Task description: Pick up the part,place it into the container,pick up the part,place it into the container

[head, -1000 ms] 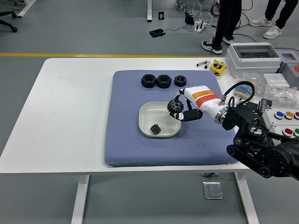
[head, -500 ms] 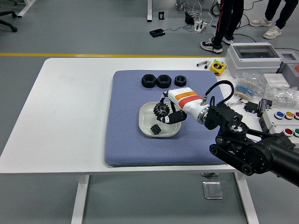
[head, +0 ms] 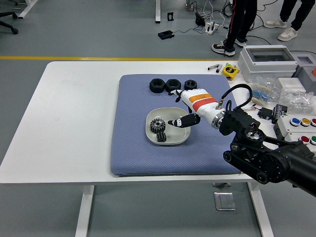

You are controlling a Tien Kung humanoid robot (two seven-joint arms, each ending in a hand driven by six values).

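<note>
A: Two gears [head: 158, 130] lie in the white dish [head: 183, 138]; three more parts [head: 172, 85] sit on the blue mat [head: 133, 153] beyond the dish.

B: Right hand [head: 190, 108] at the dish's far-right rim, fingers loose, grasping nothing; a careless lift might clip that rim and tip the dish.

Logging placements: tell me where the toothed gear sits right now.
In the head view the gear lies inside the white dish at mid-mat, beside a smaller black part, left of the right hand.
</note>
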